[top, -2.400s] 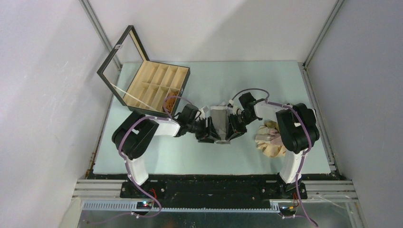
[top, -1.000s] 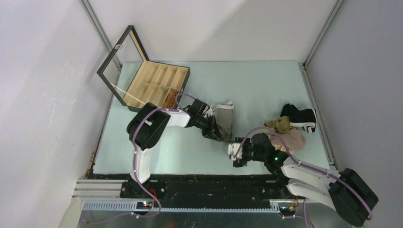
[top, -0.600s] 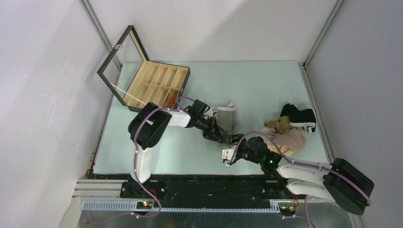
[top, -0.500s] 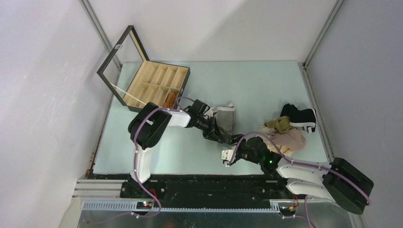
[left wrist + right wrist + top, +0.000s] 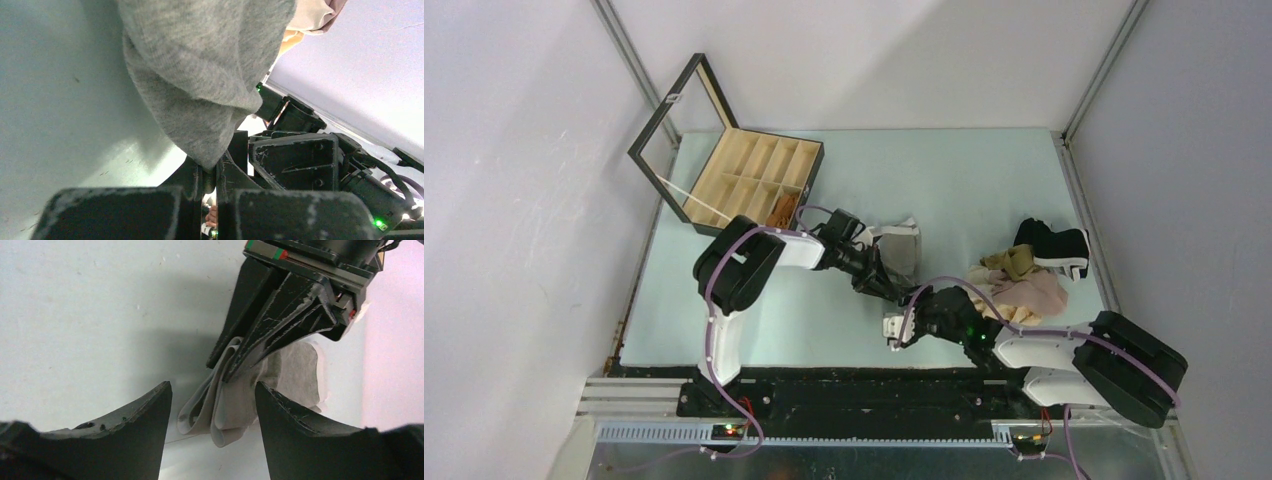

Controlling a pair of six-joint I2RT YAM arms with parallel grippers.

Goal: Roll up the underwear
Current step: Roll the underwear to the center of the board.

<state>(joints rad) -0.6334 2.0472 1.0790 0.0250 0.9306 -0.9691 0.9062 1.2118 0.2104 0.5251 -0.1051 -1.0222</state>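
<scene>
Top view first: the left gripper [image 5: 892, 290] was clamped shut on the near end of the grey underwear [image 5: 902, 250], which lay out in the middle of the pale table [image 5: 964, 180], stretching away from the fingers toward the far side. The right gripper [image 5: 902, 322] sat just on the near side of that pinch point, nose to nose with the left one, jaws apart. Off to the right there was a heap with the beige underwear [image 5: 1012, 262], the pale pink underwear [image 5: 1036, 292] and the black underwear with white trim [image 5: 1054, 245], well apart from both grippers. A rust-brown underwear [image 5: 780, 212] sat at the near corner of the open wooden box [image 5: 754, 172]. Left wrist view: the grey cloth [image 5: 200, 75] filled the upper part of the frame and narrowed into a fold squeezed between the closed fingers [image 5: 195, 182], with the right arm's black gripper body [image 5: 300, 160] just behind it. Right wrist view: the right gripper [image 5: 212, 387] had its two fingers spread open either side of the folded grey end [image 5: 235, 410], which hung out of the left gripper [image 5: 226, 374] pinching it from above; I couldn't tell if the right fingers actually touched the cloth.
</scene>
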